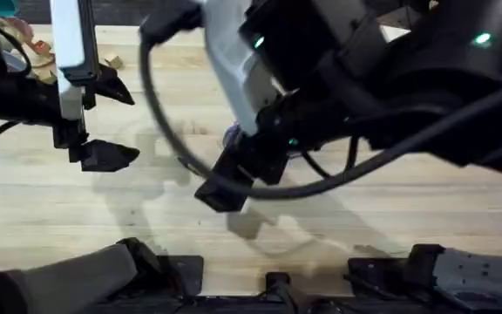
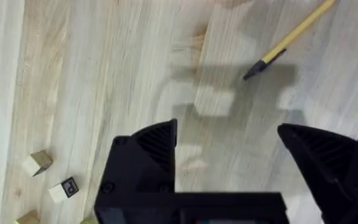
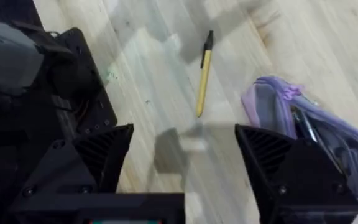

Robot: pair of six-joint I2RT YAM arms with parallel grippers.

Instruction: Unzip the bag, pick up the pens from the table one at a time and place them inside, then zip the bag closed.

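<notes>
**Grippers Open Above the Surface, Pen Lying Loose, Bag Unzipped**

Grippers: both are spread wide and hold nothing. The left gripper (image 1: 103,118) hangs over the left part of the surface (image 1: 50,196), with its two black fingers set well apart. In the left wrist view the same gripper (image 2: 229,146) sits above bare wood, casting a shadow on the planks. The right gripper (image 3: 185,149) is likewise wide open. In the overhead view the right arm (image 1: 338,78) rises close under the camera and covers the middle and right of the scene as a large dark mass with a looping black cable (image 1: 168,131).

Pen: one yellow pen (image 3: 203,74) with a dark tip lies flat on the wood, apart from both grippers. In the left wrist view the pen (image 2: 288,40) lies beyond the open fingers, dark tip toward them, untouched.

Bag: the grey bag (image 3: 316,143) with purple zipper lies on the surface near the pen but not touching it. Its top stands open, and dark slender items show inside. One right finger (image 3: 291,174) overlaps the bag in the right wrist view. In the overhead view, a small purple patch of the bag (image 1: 232,135) shows beside the right arm.

Other items: small wooden blocks (image 2: 37,163) lie on the surface to one side of the left gripper.
</notes>
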